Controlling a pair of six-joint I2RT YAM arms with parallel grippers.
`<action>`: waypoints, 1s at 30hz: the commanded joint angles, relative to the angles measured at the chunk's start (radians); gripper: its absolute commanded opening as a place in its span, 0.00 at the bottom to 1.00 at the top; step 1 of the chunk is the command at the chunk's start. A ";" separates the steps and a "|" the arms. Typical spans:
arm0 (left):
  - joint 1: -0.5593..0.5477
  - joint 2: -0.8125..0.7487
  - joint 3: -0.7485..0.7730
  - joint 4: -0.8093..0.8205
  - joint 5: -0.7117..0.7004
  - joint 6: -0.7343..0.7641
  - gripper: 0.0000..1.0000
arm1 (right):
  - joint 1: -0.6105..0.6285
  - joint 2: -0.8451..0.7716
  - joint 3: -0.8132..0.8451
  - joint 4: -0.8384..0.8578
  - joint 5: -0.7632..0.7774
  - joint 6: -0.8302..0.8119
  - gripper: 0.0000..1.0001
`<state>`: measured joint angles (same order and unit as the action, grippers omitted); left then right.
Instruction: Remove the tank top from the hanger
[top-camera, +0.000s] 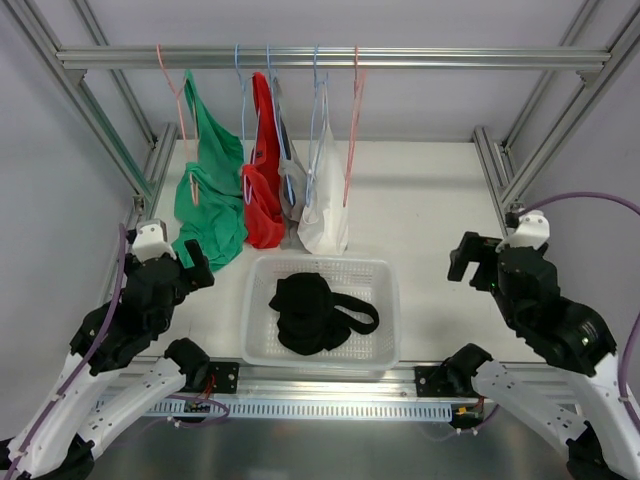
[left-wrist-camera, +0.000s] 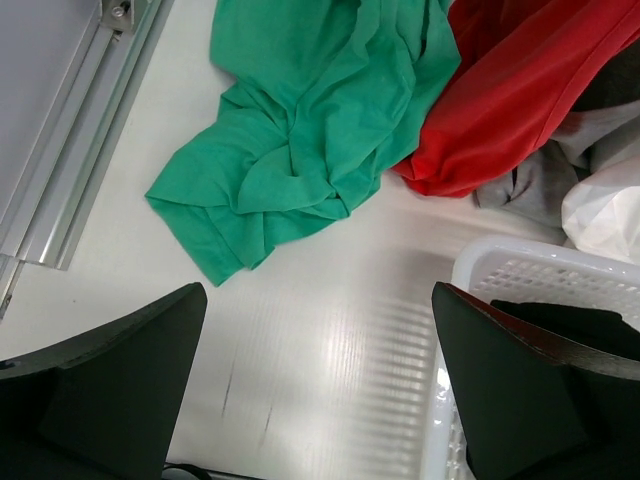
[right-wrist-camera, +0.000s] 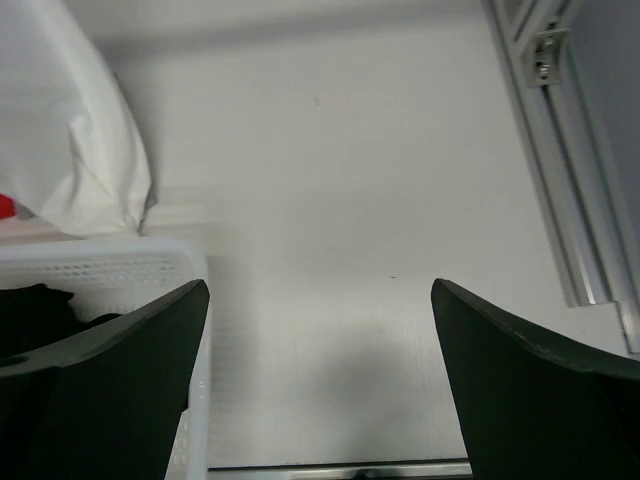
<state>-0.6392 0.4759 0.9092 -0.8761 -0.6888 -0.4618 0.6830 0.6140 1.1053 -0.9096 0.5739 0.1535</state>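
- Overhead, from the top camera, the black tank top (top-camera: 310, 312) is lying crumpled inside a white basket (top-camera: 320, 263) at 6 o'clock on the table (top-camera: 430, 200).
- The bare pink hanger (top-camera: 352, 130) is hanging from the rail (top-camera: 450, 58) at about 12 o'clock from the basket, just beside a white garment (top-camera: 325, 205).
- The left gripper (top-camera: 192, 262) is hovering at 9 o'clock of the basket and the right gripper (top-camera: 462, 258) at 3 o'clock.
- From the left wrist camera, the left gripper's fingers are standing wide apart, gripping nothing. A green top (left-wrist-camera: 300, 150) is lying at 12 o'clock, a red top (left-wrist-camera: 520, 100) at 1 o'clock, and the basket corner with the tank top at 4 o'clock.
- From the right wrist camera, the right gripper's fingers are spreading wide and holding nothing. The basket with the tank top is showing at 8 o'clock, the white garment at 10 o'clock.
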 joint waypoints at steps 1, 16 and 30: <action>0.013 -0.051 -0.030 -0.017 -0.060 -0.040 0.99 | -0.020 -0.028 0.048 -0.161 0.157 -0.088 0.99; 0.097 -0.011 -0.033 -0.011 -0.009 -0.055 0.99 | -0.022 -0.108 -0.027 -0.149 0.136 -0.095 0.99; 0.168 -0.013 -0.047 0.034 0.055 0.003 0.99 | -0.022 -0.057 -0.094 -0.071 0.095 -0.115 0.99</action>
<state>-0.4820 0.4515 0.8677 -0.8761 -0.6540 -0.4824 0.6640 0.5411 1.0214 -1.0309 0.6651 0.0509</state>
